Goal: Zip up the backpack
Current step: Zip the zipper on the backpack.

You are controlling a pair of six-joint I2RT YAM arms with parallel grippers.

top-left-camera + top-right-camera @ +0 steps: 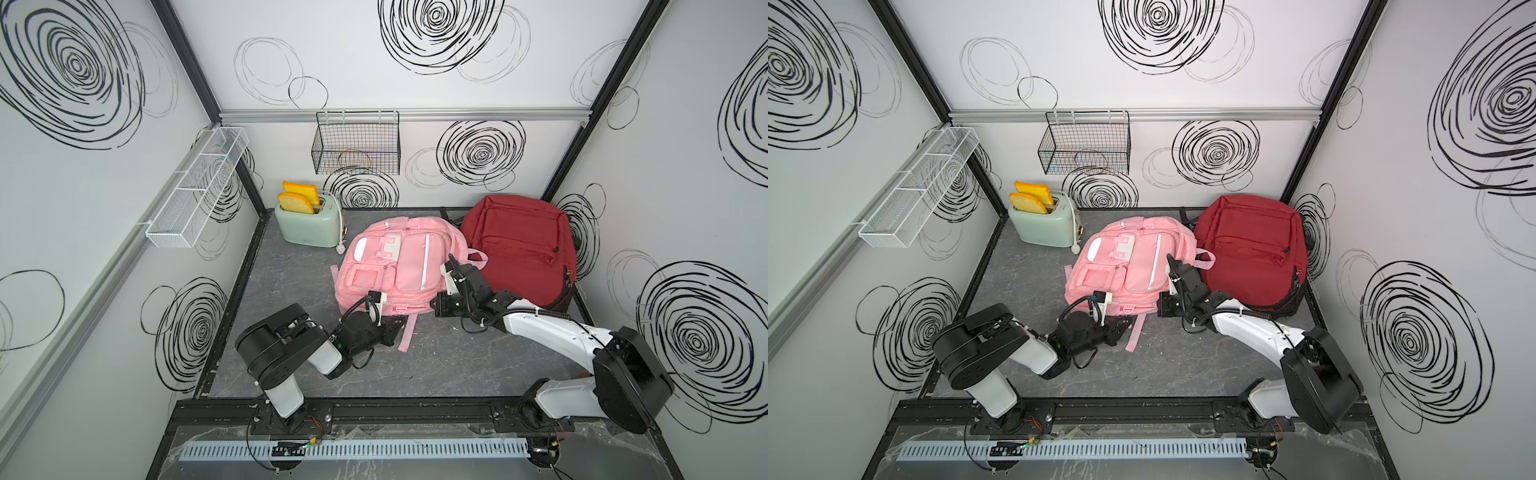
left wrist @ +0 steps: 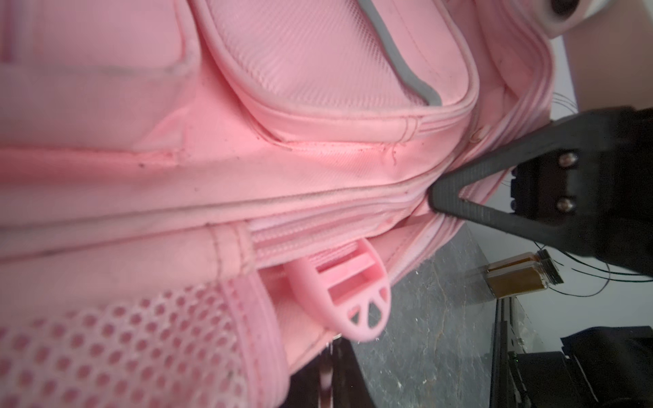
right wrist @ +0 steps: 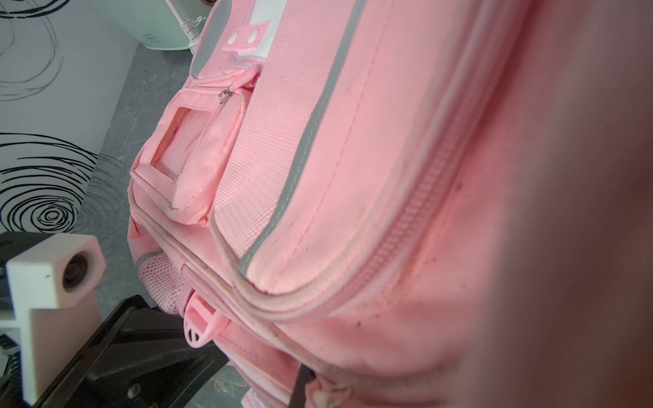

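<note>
Right claw (image 2: 435, 199) pressed together, tip on the zip (image 2: 335, 229) seam of the pink backpack (image 1: 399, 266) – can't tell if it pinches a pull. Left claw (image 1: 395, 328) closed too, at the bag's near edge by a loose strap (image 1: 406, 338) & pink buckle (image 2: 353, 293); what it nips is hidden. Backpack lies face-up mid-table (image 1: 436, 374) – red backpack (image 1: 519, 249) touching its R side, mint toaster (image 1: 307, 226) w/ two toast slices (image 1: 297, 197) to its L, by the back wall.
</note>
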